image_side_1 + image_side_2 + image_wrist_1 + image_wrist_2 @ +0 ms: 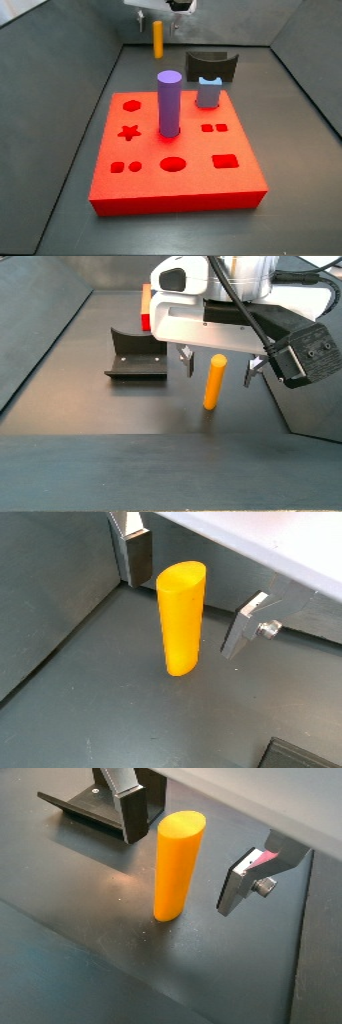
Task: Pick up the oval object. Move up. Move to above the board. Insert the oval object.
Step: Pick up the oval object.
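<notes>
At the near end of the dark bench (74, 200), in a side view, the red board (174, 160) lies flat with a purple cylinder (170, 103) and a light-blue peg (210, 92) standing in it. Behind it sits the fixture (211, 64). Farthest back, the oval object (159, 39) stands upright on the bench, between the spread fingers (246, 620) of the end effector (215, 362). The end effector is wide open, its plates clear of the peg's sides and gripping nothing.

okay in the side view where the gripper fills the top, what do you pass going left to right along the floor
Fixture → one finger → oval object, standing upright between the open jaws of the gripper → the other finger.
</notes>
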